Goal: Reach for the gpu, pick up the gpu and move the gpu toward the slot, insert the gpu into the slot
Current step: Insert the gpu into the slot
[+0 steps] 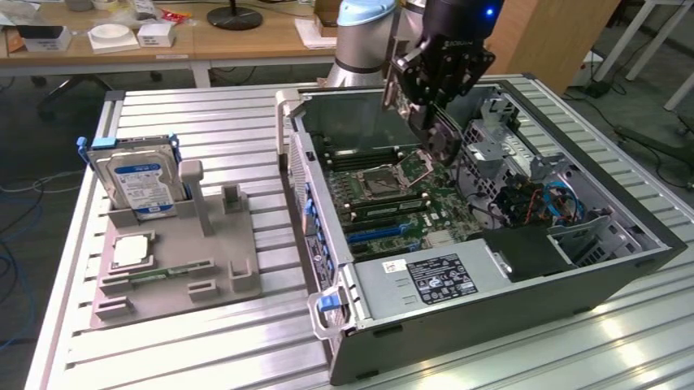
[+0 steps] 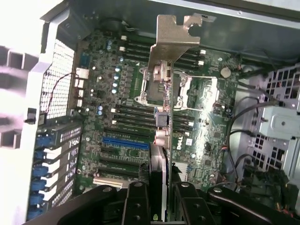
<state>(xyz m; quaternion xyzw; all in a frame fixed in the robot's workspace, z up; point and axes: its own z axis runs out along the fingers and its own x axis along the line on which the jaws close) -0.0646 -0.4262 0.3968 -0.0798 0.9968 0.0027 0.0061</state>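
Fingers (image 2: 136, 201) of my claw (image 2: 158, 190) are clenched on the gpu (image 2: 164, 103), which hangs upright over the motherboard (image 2: 206, 122) inside the open case (image 1: 521, 284). Its blue slot (image 2: 125, 140) lies aside, toward the exterior view's left; I judge the card must stay upright, its edge parallel with that slot

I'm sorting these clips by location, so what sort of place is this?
Most likely a robotics lab or workshop: an opened computer case sits on a slatted metal table, a robot arm holds a graphics card over its motherboard, and cluttered wooden desks stand behind.
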